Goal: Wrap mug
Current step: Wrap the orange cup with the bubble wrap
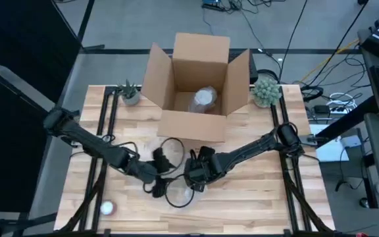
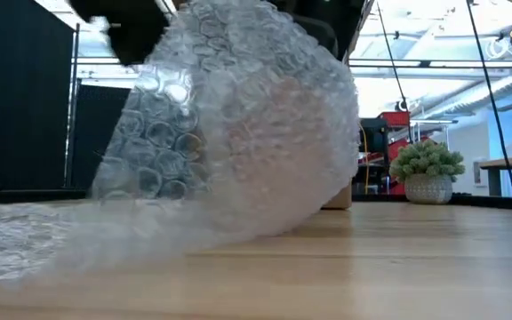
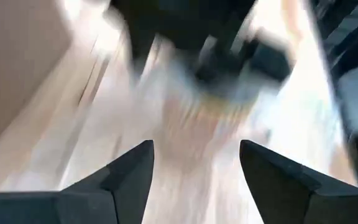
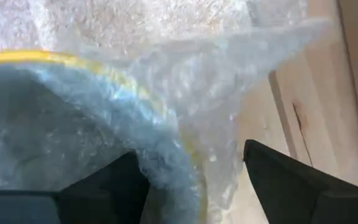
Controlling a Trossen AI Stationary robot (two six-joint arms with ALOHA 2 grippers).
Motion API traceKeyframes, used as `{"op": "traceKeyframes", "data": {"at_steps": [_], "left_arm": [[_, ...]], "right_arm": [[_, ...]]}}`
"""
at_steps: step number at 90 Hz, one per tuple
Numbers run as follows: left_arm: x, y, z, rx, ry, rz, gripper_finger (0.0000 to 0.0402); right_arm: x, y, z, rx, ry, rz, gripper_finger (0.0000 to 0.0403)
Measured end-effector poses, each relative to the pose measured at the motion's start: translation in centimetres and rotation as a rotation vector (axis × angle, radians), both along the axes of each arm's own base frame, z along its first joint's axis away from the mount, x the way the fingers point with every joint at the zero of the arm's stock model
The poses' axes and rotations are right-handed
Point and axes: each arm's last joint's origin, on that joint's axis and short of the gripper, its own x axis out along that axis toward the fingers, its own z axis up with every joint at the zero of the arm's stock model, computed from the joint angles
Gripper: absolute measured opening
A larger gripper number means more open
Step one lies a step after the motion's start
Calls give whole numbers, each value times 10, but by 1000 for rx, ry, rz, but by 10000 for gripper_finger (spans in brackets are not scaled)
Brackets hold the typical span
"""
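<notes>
- While my two arms meet just in front of the cardboard box (image 1: 196,82), the mug (image 4: 73,137) sits between them, bundled in bubble wrap (image 2: 238,133).
- My right gripper (image 1: 193,176) is down on the bundle, in front of the box's near wall; its wrist view shows the jaws apart, one on either side of the mug's yellow rim and the plastic over it, though I can't tell if the fingers (image 4: 297,180) actually touch it.
- My left gripper (image 1: 156,172) is just beside the right one, also in front of the box, with jaws spread wide; its fingers (image 3: 126,177) frame a blurred bundle and nothing is between them.
- From table height, the bubble wrap rises as a big rounded hump and trails flat across the wooden table (image 2: 398,267).
- Inside the box lies another clear wrapped bundle (image 1: 204,99).
- One small potted plant (image 1: 129,94) stands to one side of the box, a rounder green plant (image 1: 266,91) on the other side.
- A small white ball (image 1: 107,208) lies on the table, well in front of the box near the table's front edge.
</notes>
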Motion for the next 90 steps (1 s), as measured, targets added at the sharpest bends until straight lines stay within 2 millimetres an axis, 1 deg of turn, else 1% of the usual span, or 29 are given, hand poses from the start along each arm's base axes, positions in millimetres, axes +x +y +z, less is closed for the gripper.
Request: {"op": "traceKeyframes", "data": {"at_steps": [9, 20, 27, 33, 42, 52, 65, 81, 86, 90], "left_arm": [[-26, 5, -11, 70, 205, 79, 226], [-47, 12, -40, 139, 348, 108, 226], [-54, 15, -60, 122, 390, 90, 226], [-61, 18, -71, 125, 423, 87, 226], [-67, 22, -80, 130, 462, 106, 226], [-74, 24, -87, 99, 525, 85, 226], [-81, 28, -99, 94, 553, 80, 226], [-85, 31, -114, 63, 476, 78, 226], [-84, 31, -115, 67, 446, 84, 220], [-83, 31, -115, 69, 433, 87, 207]], "right_arm": [[0, 0, -2, -11, 8, 13, 238], [0, 0, -3, -17, 11, 22, 238], [0, 0, -3, -18, 11, 22, 238], [0, 0, -3, -17, 10, 22, 238], [1, -1, -3, -17, 10, 22, 238], [0, 0, -3, -7, 13, 25, 238], [0, 0, -3, 7, 17, 29, 238], [0, 0, -3, 9, 17, 29, 238], [0, 0, -3, 10, 17, 29, 238], [0, 0, -3, 10, 16, 29, 238]]}}
